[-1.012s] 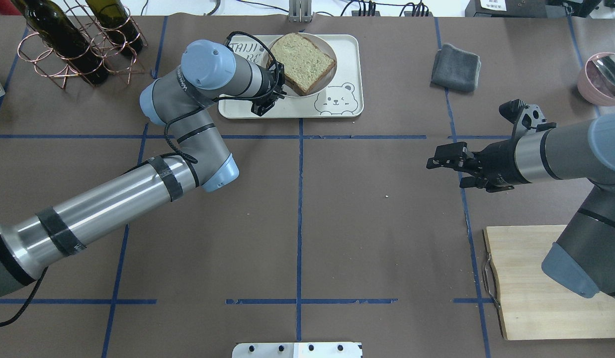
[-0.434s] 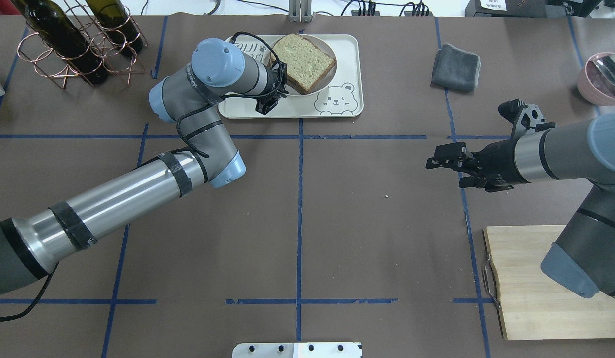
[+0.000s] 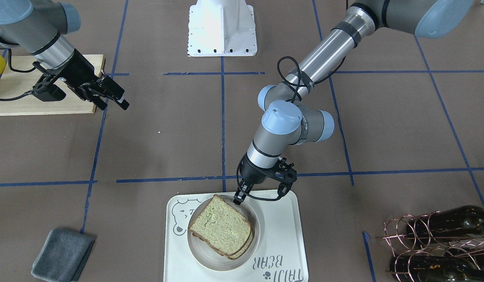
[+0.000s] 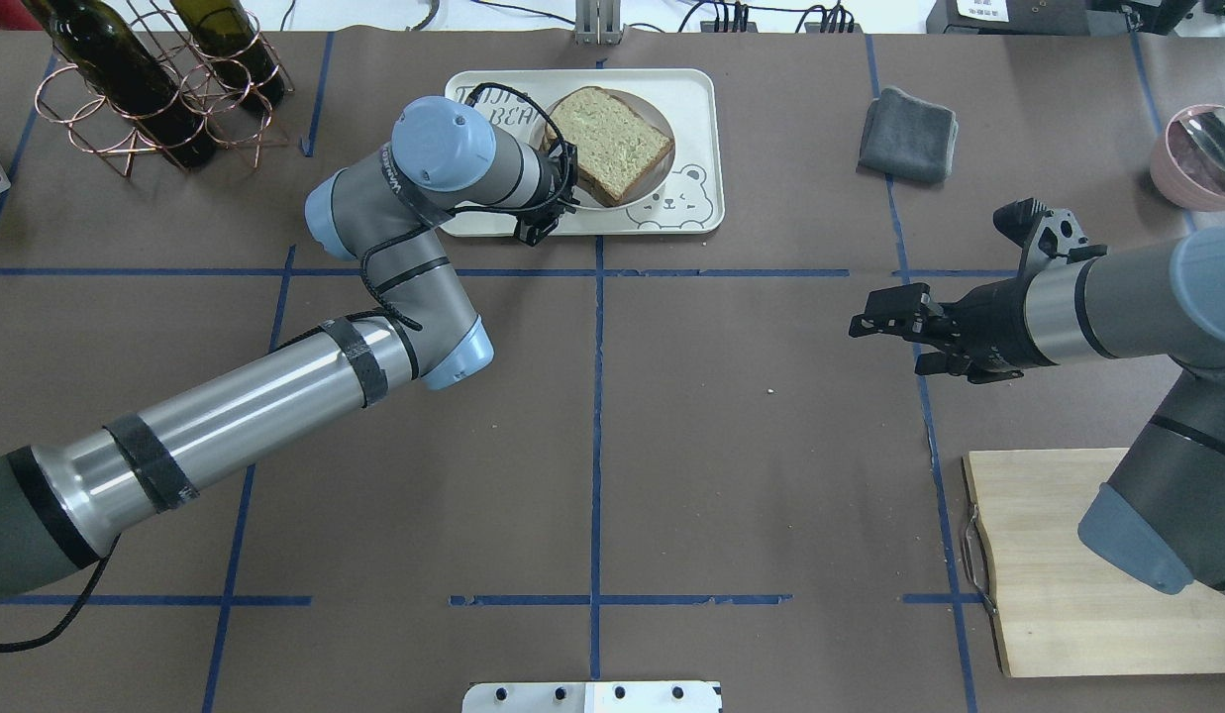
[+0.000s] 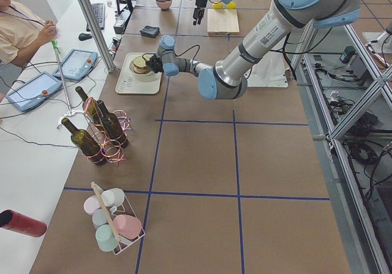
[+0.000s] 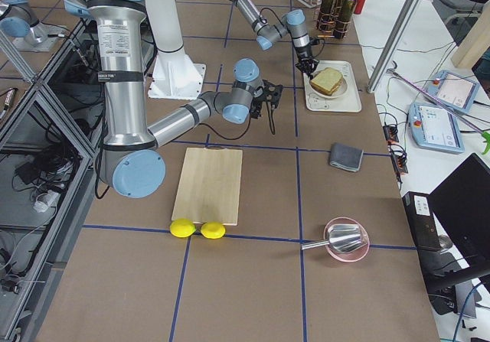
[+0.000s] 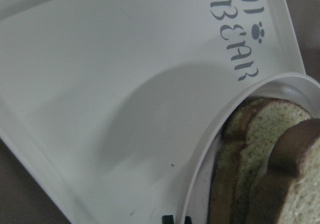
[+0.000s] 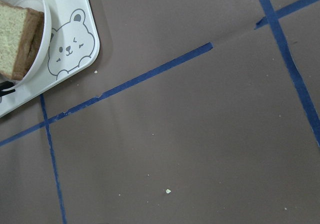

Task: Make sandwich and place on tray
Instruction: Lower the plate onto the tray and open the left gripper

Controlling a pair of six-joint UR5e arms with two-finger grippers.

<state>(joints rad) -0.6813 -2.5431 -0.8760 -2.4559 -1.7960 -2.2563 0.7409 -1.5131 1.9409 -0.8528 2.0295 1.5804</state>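
- My left arm stretches far across the table with its elbow bent and wrist tipped down. The left claw (image 3: 238, 199) is pinched together on the plate's rim.
- My right claw (image 3: 116, 97) hangs over brown paper, fingers spread.
- The smooth cream tray (image 3: 283, 235) carries a round plate (image 3: 214, 262).
- On the plate lies the sandwich (image 3: 220, 227), stacked porous slices with dark crusts.

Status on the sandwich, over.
Left gripper shut, at plate rim. Right gripper open, empty. Sandwich on plate, on tray. Egg not visible.
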